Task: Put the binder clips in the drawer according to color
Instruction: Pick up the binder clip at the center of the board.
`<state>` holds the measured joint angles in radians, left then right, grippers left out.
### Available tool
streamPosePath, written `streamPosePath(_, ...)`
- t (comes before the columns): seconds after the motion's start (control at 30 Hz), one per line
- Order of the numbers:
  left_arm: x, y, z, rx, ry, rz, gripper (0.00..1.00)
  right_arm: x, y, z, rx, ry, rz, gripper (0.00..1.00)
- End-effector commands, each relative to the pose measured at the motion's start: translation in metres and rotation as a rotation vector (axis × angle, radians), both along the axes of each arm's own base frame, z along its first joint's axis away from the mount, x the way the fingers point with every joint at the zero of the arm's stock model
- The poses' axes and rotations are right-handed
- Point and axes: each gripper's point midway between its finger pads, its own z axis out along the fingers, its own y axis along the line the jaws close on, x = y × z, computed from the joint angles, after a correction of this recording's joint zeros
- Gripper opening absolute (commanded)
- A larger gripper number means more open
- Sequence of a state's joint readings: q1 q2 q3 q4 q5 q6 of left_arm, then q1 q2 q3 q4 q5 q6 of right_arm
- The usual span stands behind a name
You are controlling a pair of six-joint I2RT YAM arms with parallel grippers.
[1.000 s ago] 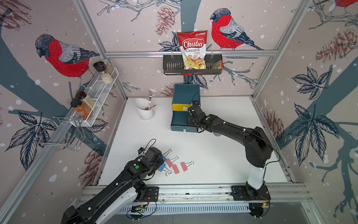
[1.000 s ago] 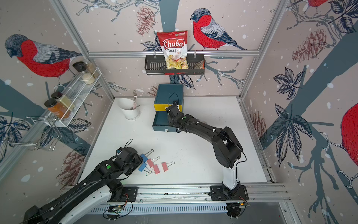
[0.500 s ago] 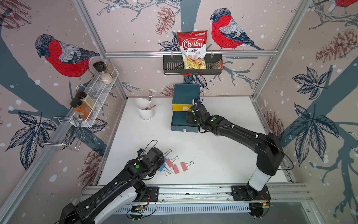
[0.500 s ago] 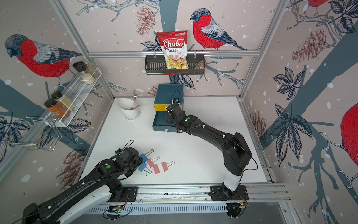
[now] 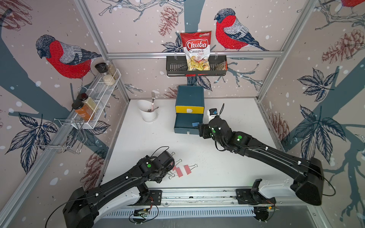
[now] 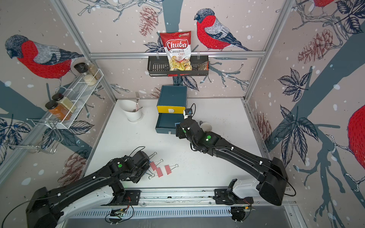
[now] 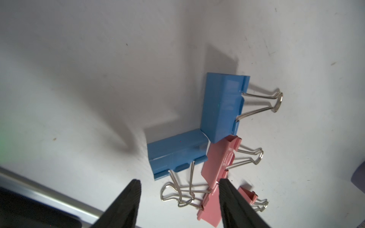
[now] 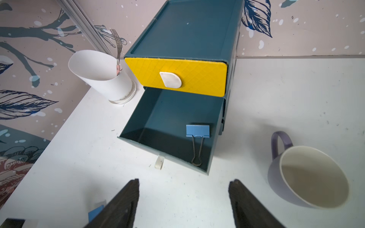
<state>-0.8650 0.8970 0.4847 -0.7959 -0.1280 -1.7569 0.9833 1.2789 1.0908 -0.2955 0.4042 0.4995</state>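
My left gripper (image 7: 179,180) and right gripper (image 8: 185,180) gape empty. The small blue metal binder clip (image 7: 175,154) looks light, stiff; I'd pinch its body.

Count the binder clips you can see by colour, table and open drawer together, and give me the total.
Blue binder clips: 3, one in the open drawer
Pink binder clips: 3
Pale yellow: 0 in view
Total: 6

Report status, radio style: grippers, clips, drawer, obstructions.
Left gripper open over blue clips and pink clips. Right gripper open, empty, facing open drawer; one blue clip inside. Mug beside drawer, not blocking.
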Motion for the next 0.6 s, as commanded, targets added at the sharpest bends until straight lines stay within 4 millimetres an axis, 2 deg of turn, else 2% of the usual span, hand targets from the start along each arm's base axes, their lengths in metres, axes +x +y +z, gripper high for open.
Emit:
streamPosePath(0.0, -0.003, 0.003, -0.004, 0.018, 0.028, 0.050, 0.67, -0.013, -0.012, 0.005, 0.032, -0.003, -0.022, 0.76)
streamPosePath(0.13, 0.005, -0.002, -0.006, 0.015, 0.003, 0.043, 0.68, -0.028, -0.016, 0.000, 0.043, 0.008, -0.007, 0.77)
streamPosePath(0.3, 0.011, -0.003, -0.010, 0.044, 0.000, 0.058, 0.72, -0.041, -0.012, -0.016, 0.033, 0.040, 0.018, 0.77)
streamPosePath(0.33, 0.012, -0.004, -0.012, 0.043, 0.000, 0.058, 0.77, -0.043, -0.012, -0.019, 0.031, 0.046, 0.020, 0.77)
streamPosePath(0.37, 0.011, -0.004, -0.014, 0.047, 0.008, 0.058, 0.78, -0.046, -0.012, -0.022, 0.031, 0.053, 0.022, 0.77)
streamPosePath(0.57, 0.013, 0.000, -0.020, 0.083, 0.011, 0.070, 0.77, -0.053, -0.014, -0.027, 0.042, 0.063, 0.029, 0.77)
